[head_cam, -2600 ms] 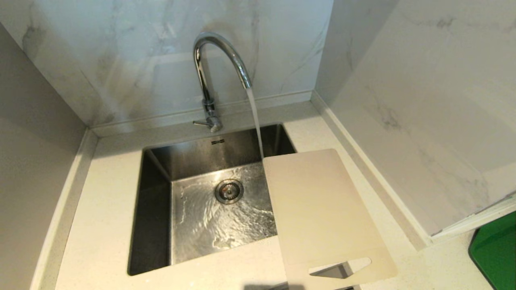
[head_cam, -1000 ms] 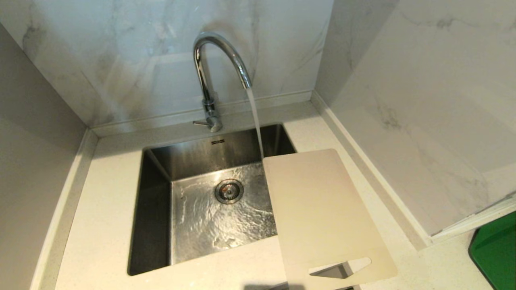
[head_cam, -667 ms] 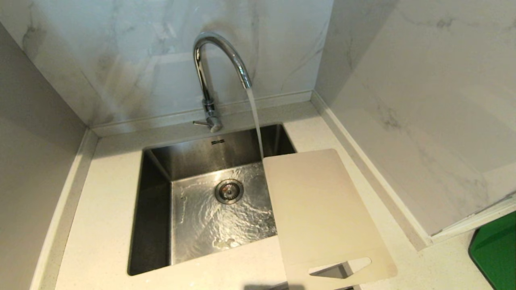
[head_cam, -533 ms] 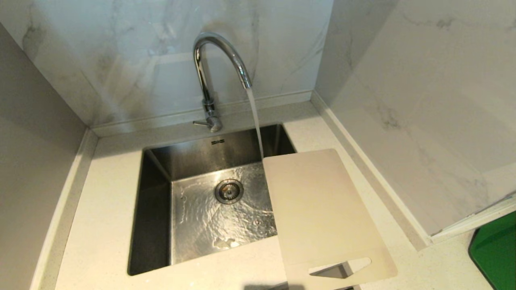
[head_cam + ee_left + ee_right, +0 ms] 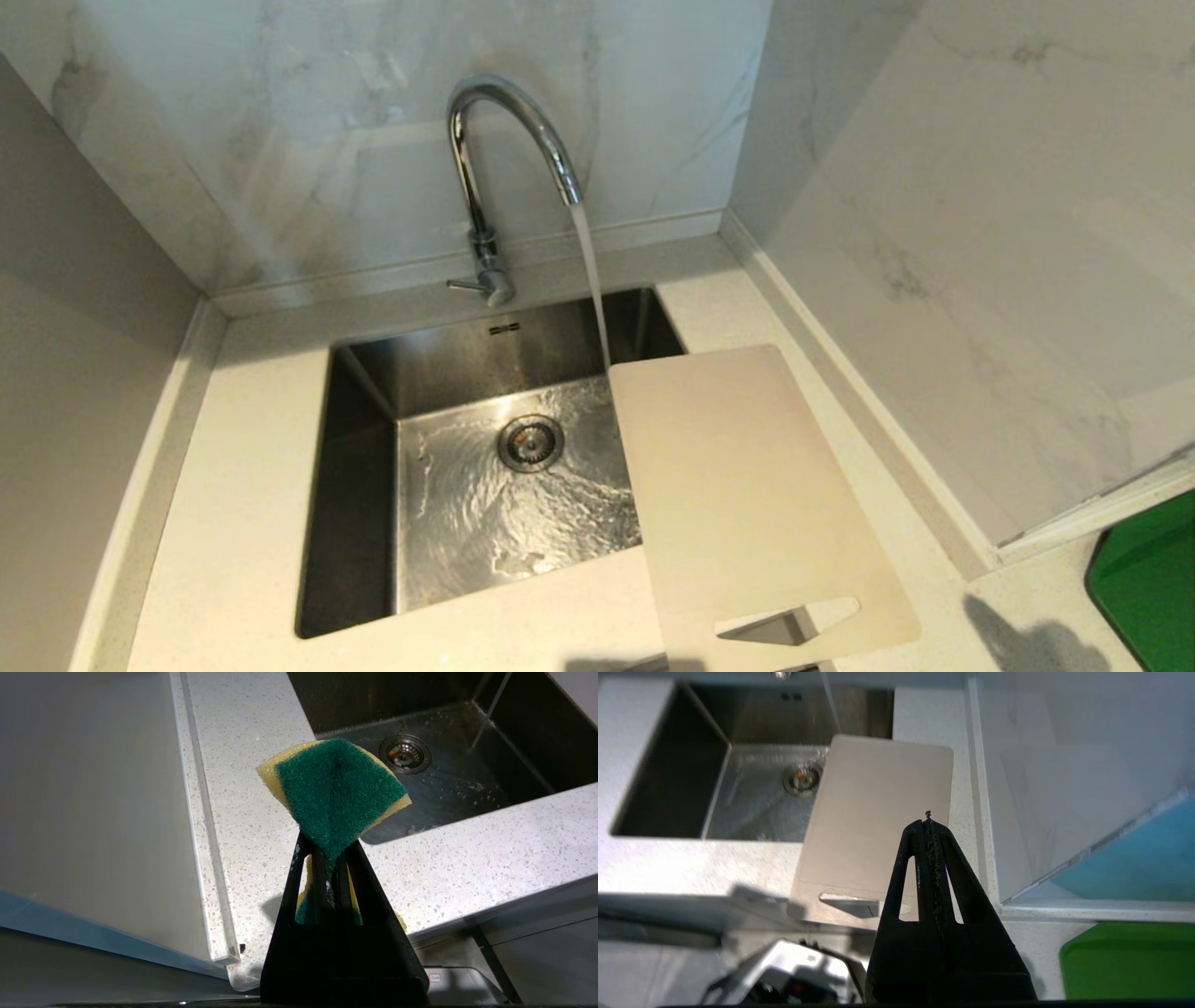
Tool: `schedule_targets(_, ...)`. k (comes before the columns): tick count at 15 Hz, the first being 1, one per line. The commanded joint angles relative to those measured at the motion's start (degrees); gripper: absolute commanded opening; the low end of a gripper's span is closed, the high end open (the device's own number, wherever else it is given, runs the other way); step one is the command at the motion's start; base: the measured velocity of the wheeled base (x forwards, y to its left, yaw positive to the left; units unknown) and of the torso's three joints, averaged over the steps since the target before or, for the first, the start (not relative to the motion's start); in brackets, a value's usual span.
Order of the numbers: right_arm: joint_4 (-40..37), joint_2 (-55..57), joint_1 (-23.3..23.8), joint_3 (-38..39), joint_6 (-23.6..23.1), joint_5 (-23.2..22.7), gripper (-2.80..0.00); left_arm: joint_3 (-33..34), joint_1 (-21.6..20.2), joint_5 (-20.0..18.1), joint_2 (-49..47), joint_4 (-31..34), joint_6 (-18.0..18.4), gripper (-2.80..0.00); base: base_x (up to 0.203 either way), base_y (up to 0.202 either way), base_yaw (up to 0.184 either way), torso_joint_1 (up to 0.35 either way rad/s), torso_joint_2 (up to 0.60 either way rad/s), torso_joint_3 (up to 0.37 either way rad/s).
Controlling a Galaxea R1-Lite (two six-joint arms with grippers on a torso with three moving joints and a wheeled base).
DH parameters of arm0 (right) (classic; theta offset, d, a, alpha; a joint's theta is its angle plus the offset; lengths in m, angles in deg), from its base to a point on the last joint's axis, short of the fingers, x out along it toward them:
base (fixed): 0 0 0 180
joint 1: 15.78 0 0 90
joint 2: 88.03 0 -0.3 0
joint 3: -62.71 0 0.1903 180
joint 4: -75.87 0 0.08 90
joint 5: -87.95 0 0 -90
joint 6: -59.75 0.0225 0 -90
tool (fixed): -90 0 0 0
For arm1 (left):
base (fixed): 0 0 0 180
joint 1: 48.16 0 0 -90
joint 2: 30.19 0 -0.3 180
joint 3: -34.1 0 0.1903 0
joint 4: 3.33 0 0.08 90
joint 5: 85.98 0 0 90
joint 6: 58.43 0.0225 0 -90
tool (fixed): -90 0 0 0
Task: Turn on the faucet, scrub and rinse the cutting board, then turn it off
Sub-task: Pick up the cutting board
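Note:
The chrome faucet [image 5: 504, 140] stands behind the sink and water streams from its spout. The beige cutting board [image 5: 747, 495] lies flat over the sink's right rim and the counter, with its handle slot at the near end. Neither gripper shows in the head view. In the left wrist view, my left gripper [image 5: 329, 847] is shut on a folded green-and-yellow sponge [image 5: 334, 788], held over the counter at the sink's near left corner. The right wrist view shows my right gripper [image 5: 928, 823] shut and empty, above the near end of the cutting board [image 5: 873, 812].
The steel sink [image 5: 355, 485] has a round drain [image 5: 530, 442] and rippling water on its floor. Marble walls close in behind and to the right. A green tray [image 5: 1148, 588] lies on the counter at the near right.
A dark shadow has appeared on the counter at the near right of the head view. The water keeps running and the cutting board has not moved.

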Motion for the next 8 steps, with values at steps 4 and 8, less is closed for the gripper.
schedule_targets(4, -2.0, 16.0, -0.1, -5.5, -14.2, 1.2, -2.8, 0.0, 0.0, 0.0, -0.1, 0.0, -0.1, -2.8, 0.0, 0.0, 0.0, 0.0, 0.0, 0.0)
schedule_targets(8, -11.9, 23.3, -0.2, -11.6, -20.0, 1.4, -2.8, 0.0, 0.0, 0.0, 0.0, 0.1, 0.0, -2.8, 0.0, 0.0, 0.0, 0.0, 0.0, 0.0)
